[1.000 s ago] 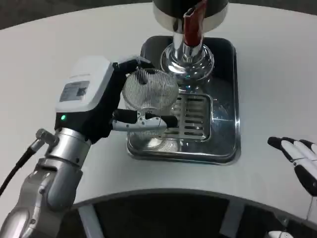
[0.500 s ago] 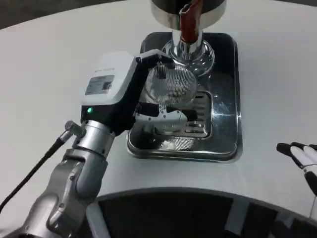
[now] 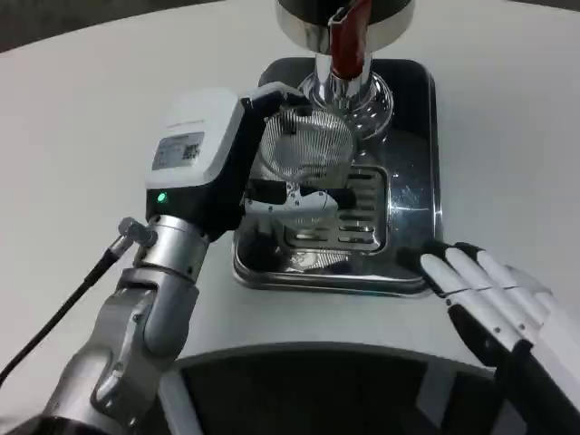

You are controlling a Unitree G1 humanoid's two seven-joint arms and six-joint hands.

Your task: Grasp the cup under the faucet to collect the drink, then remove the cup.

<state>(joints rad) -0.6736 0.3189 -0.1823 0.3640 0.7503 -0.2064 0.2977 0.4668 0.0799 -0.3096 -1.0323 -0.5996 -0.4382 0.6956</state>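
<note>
Left hand (image 3: 237, 172) grips the cup (image 3: 304, 152): fingers wrapped round its left and near sides, one black-and-white finger (image 3: 304, 197) crossing in front of it just below the rim. Cup is clear ribbed glass, tilted so its mouth faces the camera, held above the slotted grate (image 3: 349, 213) of the drip tray (image 3: 412, 263). It sits just in front of and slightly left of the chrome dispenser base (image 3: 349, 91), below the red faucet handle (image 3: 345, 41). The cup bottom hangs clear of the grate. Can't see any liquid in it. Tray is a shiny rectangular metal pan on the white table (image 3: 109, 100), with the dispenser standing in its far half and the grate in the near half. Left forearm (image 3: 136, 335) comes up from the lower left, green light lit on the wrist housing, black cable trailing off to the left. Right hand (image 3: 494, 299) is at lower right, empty, fingers straight and spread, fingertips (image 3: 433, 256) near the tray's near-right corner; contact there unclear.
</note>
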